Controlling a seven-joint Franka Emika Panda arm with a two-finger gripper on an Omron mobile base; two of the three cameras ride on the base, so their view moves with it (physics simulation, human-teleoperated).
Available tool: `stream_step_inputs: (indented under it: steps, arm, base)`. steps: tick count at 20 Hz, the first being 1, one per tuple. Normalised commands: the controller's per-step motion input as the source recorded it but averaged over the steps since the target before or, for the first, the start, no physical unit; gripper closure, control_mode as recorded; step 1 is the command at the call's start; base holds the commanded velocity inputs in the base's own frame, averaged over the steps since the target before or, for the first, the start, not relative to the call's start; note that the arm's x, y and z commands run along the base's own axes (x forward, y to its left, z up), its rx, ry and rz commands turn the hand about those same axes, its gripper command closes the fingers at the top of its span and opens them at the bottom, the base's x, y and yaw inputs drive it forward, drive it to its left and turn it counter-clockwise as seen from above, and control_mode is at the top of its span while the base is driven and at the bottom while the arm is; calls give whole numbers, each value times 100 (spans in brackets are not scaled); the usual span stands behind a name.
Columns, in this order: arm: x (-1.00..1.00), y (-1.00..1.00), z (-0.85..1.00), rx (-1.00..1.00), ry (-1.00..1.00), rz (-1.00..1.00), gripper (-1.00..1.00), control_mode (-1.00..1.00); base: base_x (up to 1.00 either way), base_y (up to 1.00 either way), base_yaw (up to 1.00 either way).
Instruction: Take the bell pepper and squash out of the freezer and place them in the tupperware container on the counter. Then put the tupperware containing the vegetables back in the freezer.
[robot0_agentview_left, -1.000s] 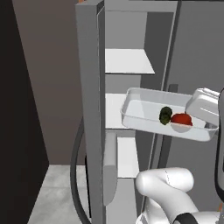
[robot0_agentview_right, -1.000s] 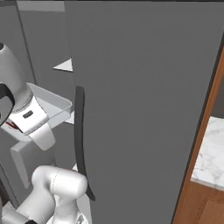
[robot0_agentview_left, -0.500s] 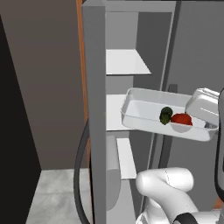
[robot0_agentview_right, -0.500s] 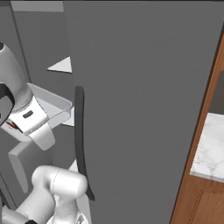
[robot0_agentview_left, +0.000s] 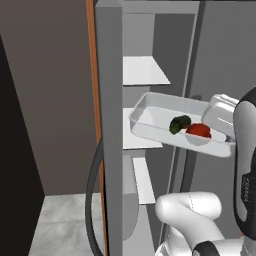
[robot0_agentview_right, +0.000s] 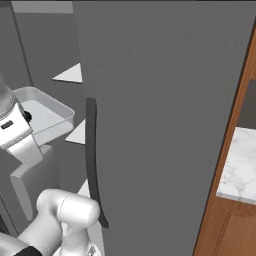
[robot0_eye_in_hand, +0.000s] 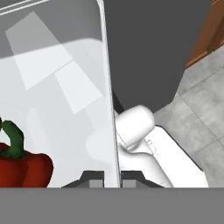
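The tall grey freezer with white shelves (robot0_agentview_left: 145, 70) stands open at left. Just in front of its middle shelf hangs the shallow pale rectangular tupperware container (robot0_agentview_left: 155, 117), carrying the dark green curved squash (robot0_agentview_left: 179, 123) and lumpy red bell pepper (robot0_agentview_left: 198, 130). The gripper (robot0_eye_in_hand: 112, 181) is clamped on its rim. Final step, I judge: slide it level onto a shelf.

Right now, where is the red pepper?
In the left base view, the bell pepper lies in the tupperware container, right of the squash, before the freezer shelves.
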Motion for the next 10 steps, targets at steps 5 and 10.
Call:
stream_step_inputs:
  steps: [5, 10]
  arm:
    - [0, 19, 37, 0, -2, -22, 100, -100]
    - [6, 27, 22, 0, -1, -27, 100, -100]
  base:
    - [0, 0, 0]
    - [0, 0, 0]
